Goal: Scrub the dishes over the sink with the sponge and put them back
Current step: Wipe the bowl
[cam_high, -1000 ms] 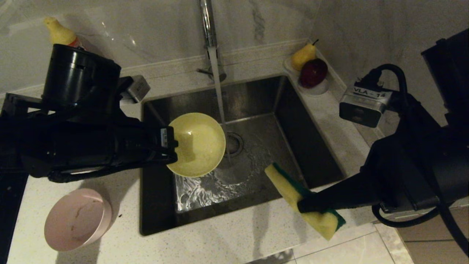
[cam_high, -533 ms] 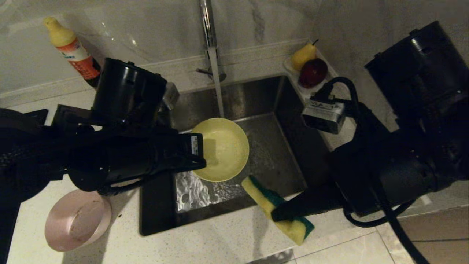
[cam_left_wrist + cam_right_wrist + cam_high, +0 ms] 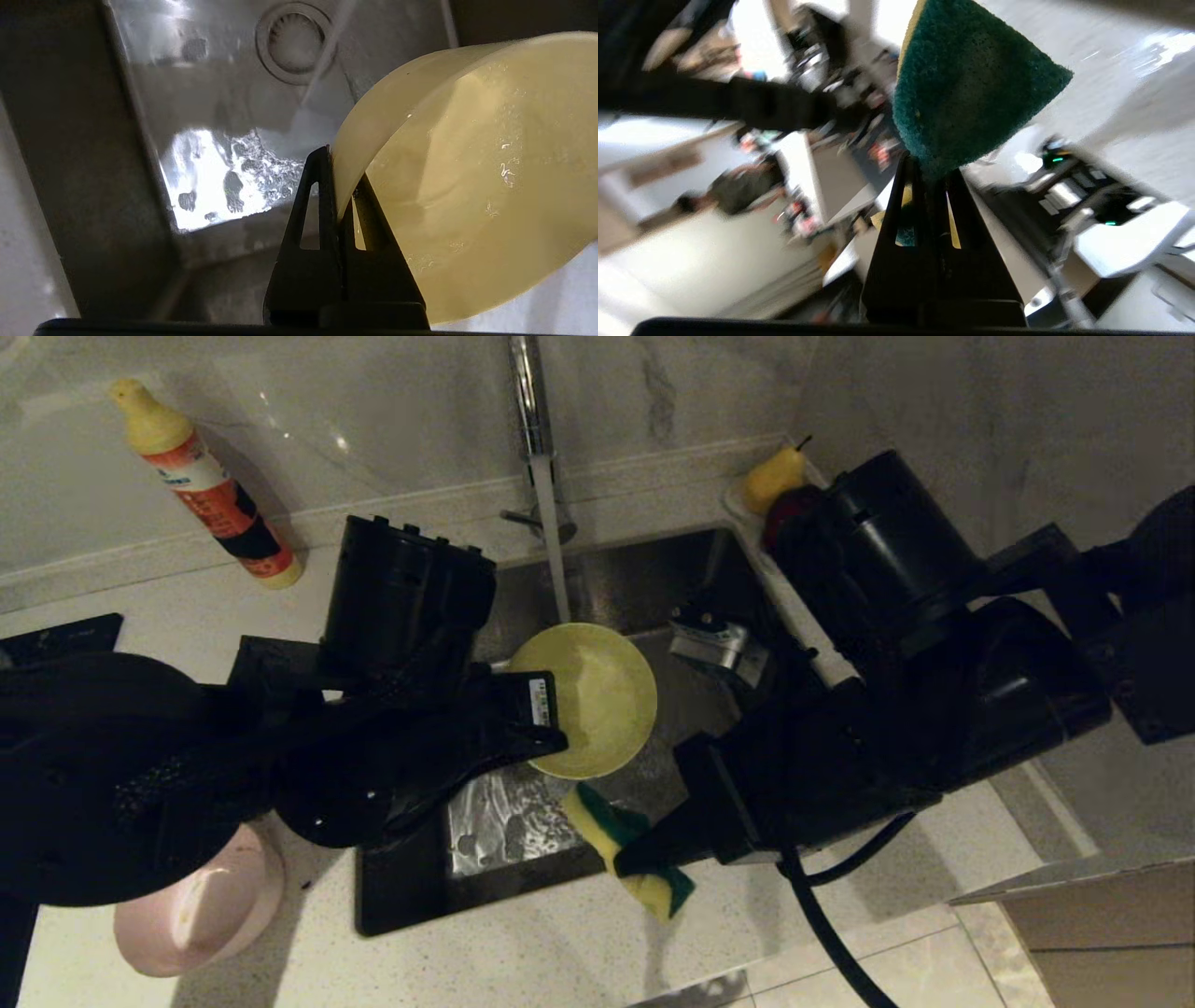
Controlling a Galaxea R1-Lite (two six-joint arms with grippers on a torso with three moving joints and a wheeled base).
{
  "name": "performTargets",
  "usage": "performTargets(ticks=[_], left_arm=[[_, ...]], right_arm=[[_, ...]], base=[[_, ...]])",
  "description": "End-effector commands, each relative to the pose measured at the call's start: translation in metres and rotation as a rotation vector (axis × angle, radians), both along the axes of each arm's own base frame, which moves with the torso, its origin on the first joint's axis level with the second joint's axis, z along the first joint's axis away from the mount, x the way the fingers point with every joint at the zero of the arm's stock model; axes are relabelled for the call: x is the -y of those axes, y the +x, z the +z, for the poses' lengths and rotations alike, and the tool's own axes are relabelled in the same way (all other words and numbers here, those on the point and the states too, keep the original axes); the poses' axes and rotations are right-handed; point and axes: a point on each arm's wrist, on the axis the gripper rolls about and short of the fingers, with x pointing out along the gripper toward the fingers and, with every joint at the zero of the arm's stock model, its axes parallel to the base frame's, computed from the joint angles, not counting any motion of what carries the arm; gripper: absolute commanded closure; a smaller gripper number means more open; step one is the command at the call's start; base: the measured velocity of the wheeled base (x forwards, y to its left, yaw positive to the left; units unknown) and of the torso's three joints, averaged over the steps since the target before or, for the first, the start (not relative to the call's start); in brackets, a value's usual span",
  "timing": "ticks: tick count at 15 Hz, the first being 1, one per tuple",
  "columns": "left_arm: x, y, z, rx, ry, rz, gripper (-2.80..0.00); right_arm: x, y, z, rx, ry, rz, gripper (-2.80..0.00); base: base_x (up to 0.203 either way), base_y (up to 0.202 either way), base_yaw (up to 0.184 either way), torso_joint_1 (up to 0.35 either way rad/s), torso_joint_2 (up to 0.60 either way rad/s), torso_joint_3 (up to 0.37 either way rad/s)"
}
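Both arms have been brought inward over the sink [image 3: 709,569] since the earlier frames: the yellow bowl [image 3: 597,695] has been carried from the left part of the basin to a place under the tap [image 3: 532,411], and the sponge [image 3: 625,845] has been drawn from the right front corner toward the middle of the front edge, so that it now lies just below the bowl in the head view. The left claw [image 3: 546,723] is pressed together on the rim of the yellow bowl, which is held tilted above the basin with its hollow turned toward the right arm; the pinch on the thin wall is plainly shown in the left wrist view. The right claw [image 3: 627,868] is pinching the sponge near its lower end, with the green scouring face [image 3: 971,88] standing free above the fingertips. Water [image 3: 557,569] is seen running from the tap to the bowl's far rim. The pale pink bowl [image 3: 201,915] is left on the bench [image 3: 513,961] at the front left, partly hidden by the left arm; no blue bowl can be seen. A bottle [image 3: 210,485] stands on the bench by the back wall. The step in hand is judged to be the bringing together of sponge and bowl, before scrubbing proper. For the next move, the sponge would need to be moved in from the front edge and lowered to the bowl, and its green face pressed into the hollow, while the bowl is held steady against the push.
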Motion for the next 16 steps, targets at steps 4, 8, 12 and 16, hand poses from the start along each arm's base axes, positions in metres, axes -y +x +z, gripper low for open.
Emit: performTargets(ticks=[4,8,12,16], left_arm=[[0.011,-0.004,-0.010,-0.018,0.019,-0.031,0.00],[0.008,-0.007,-0.016,-0.028,0.031,-0.031,0.00],[0.009,-0.006,-0.023,-0.007,0.025,-0.010,0.00],[0.008,-0.008,-0.019,0.015,0.011,-0.014,0.00]], right_arm=[[-0.012,0.016,-0.012,-0.010,-0.049,-0.043,0.00],[-0.006,0.028,-0.002,0.016,-0.019,-0.081,0.00],[0.001,0.033,0.008,0.039,0.006,-0.107,0.00],[0.005,0.036,0.012,0.040,0.006,-0.121,0.00]], base=[[0.000,0.000,0.000,0.000,0.00,0.000],[0.000,0.000,0.000,0.000,0.00,0.000],[0.000,0.000,0.000,0.000,0.00,0.000],[0.000,0.000,0.000,0.000,0.00,0.000]])
